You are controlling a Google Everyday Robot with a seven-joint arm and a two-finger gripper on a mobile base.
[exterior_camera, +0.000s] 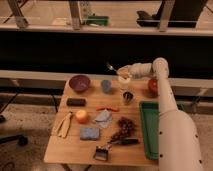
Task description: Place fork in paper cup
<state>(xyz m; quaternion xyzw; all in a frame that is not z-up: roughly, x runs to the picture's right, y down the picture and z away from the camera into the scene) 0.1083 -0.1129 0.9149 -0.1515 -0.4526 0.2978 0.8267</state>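
Note:
The white paper cup [123, 82] stands at the back of the wooden table [75, 145], between the blue cup [106, 86] and a red object. The thin silvery fork [112, 68] is tilted, its tines up and to the left, its lower end at the cup's mouth under the gripper. My gripper [123, 72] reaches in from the right at the end of the white arm and sits just above the paper cup's rim, holding the fork's lower end.
A purple bowl [79, 82], small metal cup [128, 97], dark block [76, 102], bananas, apple [82, 116], blue sponge [90, 133], grapes [126, 126] and black-handled brush [112, 145] lie on the table. A green tray [149, 125] is at the right.

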